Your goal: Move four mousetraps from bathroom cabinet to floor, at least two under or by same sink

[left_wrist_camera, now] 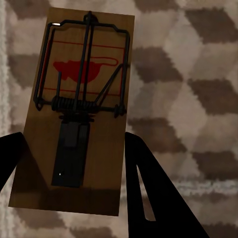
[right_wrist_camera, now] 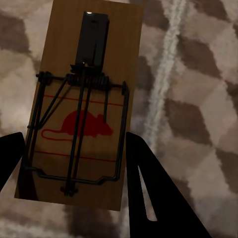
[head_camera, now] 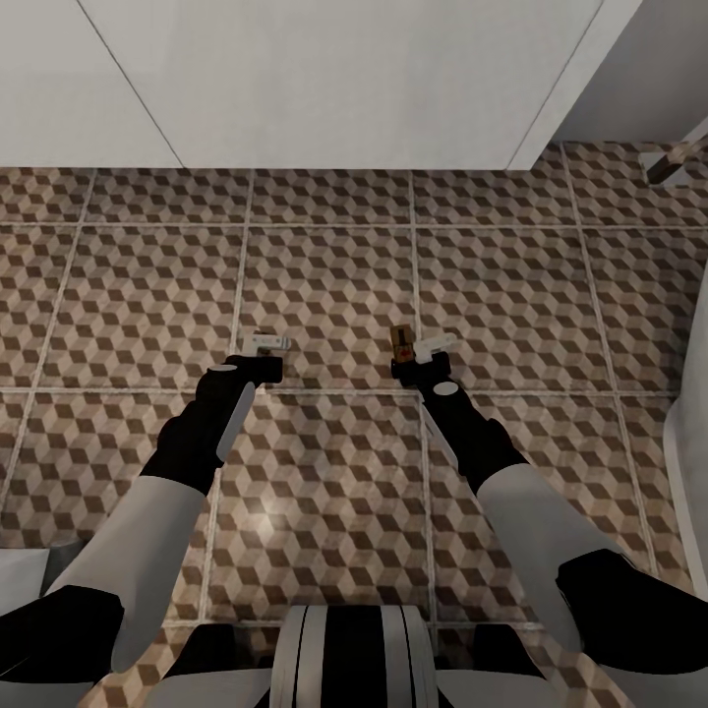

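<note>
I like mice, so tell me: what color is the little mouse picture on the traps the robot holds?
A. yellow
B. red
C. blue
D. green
B: the mousetrap between the left gripper's fingers and the mousetrap between the right gripper's fingers each carry a red mouse shape on the brown board.

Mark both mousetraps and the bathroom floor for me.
left mousetrap (left_wrist_camera: 74, 74), left wrist view, on its red mouse print.
right mousetrap (right_wrist_camera: 87, 124), right wrist view, on its red mouse print.
bathroom floor (head_camera: 324, 285), head view, on a bare tile ahead of the arms.
</note>
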Available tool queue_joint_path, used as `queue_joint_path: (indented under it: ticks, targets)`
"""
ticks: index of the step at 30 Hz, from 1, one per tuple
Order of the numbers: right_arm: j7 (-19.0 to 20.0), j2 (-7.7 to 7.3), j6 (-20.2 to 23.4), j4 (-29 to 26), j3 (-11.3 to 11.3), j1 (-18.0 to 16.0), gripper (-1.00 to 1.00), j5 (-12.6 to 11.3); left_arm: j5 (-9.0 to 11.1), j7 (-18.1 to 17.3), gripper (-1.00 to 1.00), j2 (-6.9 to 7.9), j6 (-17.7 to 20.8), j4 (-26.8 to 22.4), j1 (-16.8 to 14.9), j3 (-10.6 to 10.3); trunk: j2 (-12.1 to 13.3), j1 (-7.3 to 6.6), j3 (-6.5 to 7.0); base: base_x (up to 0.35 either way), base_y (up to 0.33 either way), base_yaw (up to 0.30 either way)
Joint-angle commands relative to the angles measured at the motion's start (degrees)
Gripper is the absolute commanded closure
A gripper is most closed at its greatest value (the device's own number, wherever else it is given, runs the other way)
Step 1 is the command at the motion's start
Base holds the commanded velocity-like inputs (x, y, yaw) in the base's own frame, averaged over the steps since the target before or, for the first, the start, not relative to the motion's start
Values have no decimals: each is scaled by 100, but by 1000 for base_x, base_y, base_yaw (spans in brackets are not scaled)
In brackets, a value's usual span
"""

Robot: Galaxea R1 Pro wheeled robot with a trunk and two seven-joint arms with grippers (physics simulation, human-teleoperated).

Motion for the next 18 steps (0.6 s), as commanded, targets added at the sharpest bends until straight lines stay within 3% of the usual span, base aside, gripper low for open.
queue_joint_path:
  ticks: [1, 11, 18]
  targets:
    - [-18, -2, 43, -8, 16, -2, 100, 31, 28, 45, 100, 2, 28, -9, -2, -12, -1, -1, -3, 0, 0, 0]
    - [-6, -2, 24, -6, 16, 6, 100, 31, 25, 45, 100, 3, 32, -70, -2, -12, -1, -1, -3, 0, 0, 0]
    - [-3, 10, -441, 80, 21, 7, 100, 24, 25, 40, 100, 10, 15, -86, -2, -12, -1, -1, -3, 0, 0, 0]
